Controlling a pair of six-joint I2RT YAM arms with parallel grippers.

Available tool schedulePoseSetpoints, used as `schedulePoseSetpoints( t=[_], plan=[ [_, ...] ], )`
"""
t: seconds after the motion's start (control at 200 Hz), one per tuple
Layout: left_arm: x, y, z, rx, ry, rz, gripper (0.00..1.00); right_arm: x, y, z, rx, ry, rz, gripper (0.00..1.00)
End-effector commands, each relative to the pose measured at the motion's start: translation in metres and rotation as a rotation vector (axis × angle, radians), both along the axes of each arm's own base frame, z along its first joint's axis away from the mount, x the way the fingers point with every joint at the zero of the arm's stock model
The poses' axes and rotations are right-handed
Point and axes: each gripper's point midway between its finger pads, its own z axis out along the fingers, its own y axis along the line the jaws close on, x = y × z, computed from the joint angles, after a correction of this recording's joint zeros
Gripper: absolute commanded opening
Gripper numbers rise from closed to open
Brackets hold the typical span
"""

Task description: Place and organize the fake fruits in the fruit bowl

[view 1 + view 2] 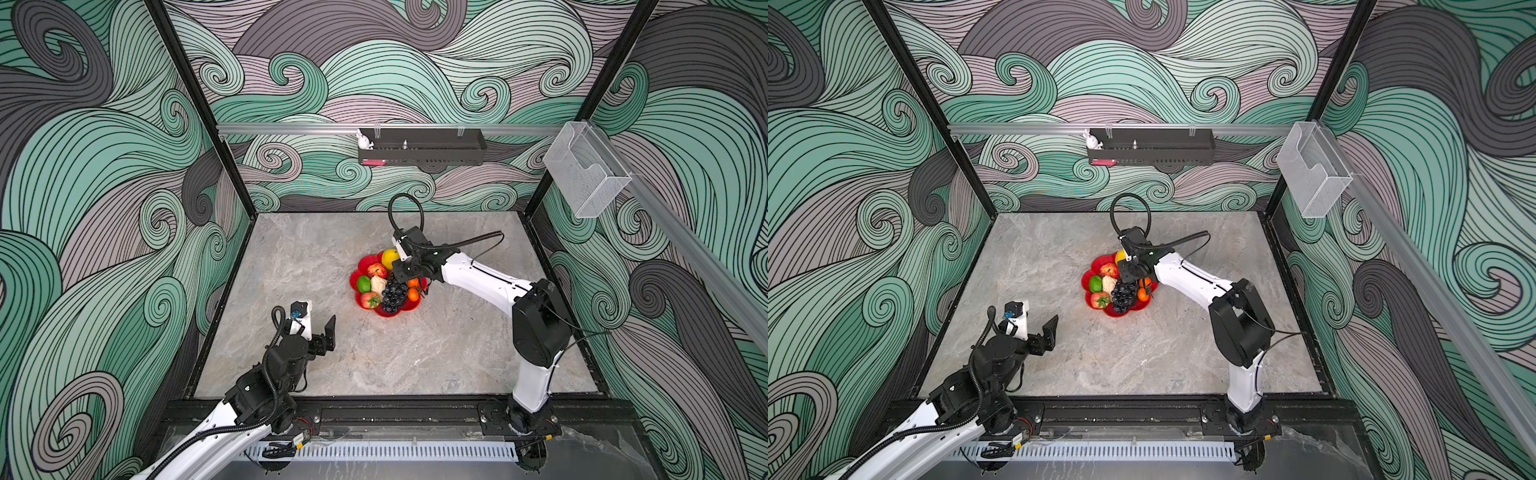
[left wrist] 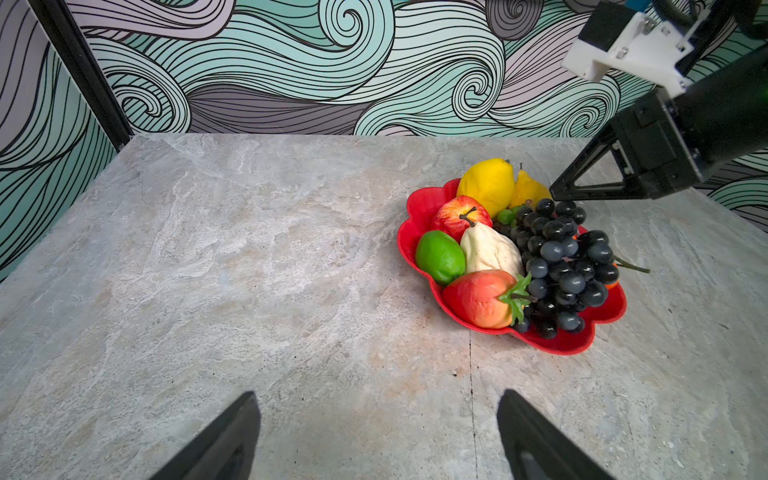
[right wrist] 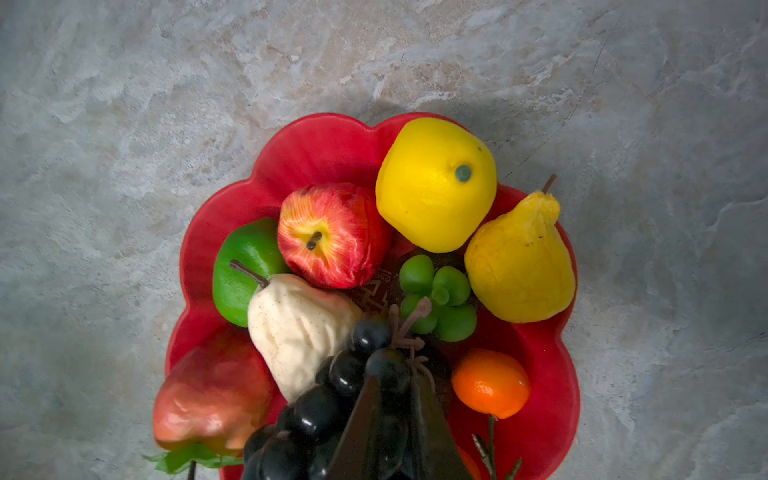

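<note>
The red flower-shaped fruit bowl sits mid-table with the fake fruits in it: lemon, yellow pear, apple, lime, cream pear, small green cluster, orange, a red-orange fruit and the dark grape bunch. My right gripper hangs just over the bunch's stem end, its jaws a narrow gap apart. My left gripper is wide open and empty, over bare table to the bowl's near left.
A black tray with a white rabbit figure hangs on the back rail. A silver-white wire-mesh basket is fixed to the right rail. Patterned walls close in the grey stone table on three sides.
</note>
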Motion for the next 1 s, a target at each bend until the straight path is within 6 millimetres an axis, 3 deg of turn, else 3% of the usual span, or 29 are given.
schedulePoseSetpoints(
  t=[0.0, 0.415, 0.565, 0.665, 0.886, 0.956, 0.996],
  plan=[
    [0.002, 0.0, 0.002, 0.0, -0.012, 0.002, 0.91, 0.002, -0.002, 0.023, 0.011, -0.041, -0.007, 0.28],
    [0.004, -0.007, 0.001, 0.012, -0.01, -0.025, 0.91, -0.003, -0.019, 0.058, -0.003, -0.087, -0.036, 0.53],
    [0.007, -0.006, 0.0, 0.031, 0.006, -0.006, 0.96, -0.003, -0.03, 0.096, 0.021, -0.161, -0.049, 0.6],
    [0.013, 0.005, 0.007, 0.041, -0.01, 0.073, 0.96, -0.002, -0.058, 0.128, 0.008, -0.259, -0.118, 0.68],
    [0.045, 0.048, 0.044, 0.168, -0.116, 0.475, 0.99, 0.0, -0.154, 0.19, 0.003, -0.574, -0.404, 0.87],
    [0.062, 0.052, 0.053, 0.19, -0.12, 0.554, 0.99, -0.002, -0.191, 0.195, -0.025, -0.665, -0.532, 0.99],
    [0.074, 0.05, 0.052, 0.221, -0.085, 0.554, 0.99, -0.003, -0.21, 0.19, -0.053, -0.715, -0.594, 1.0]
  ],
)
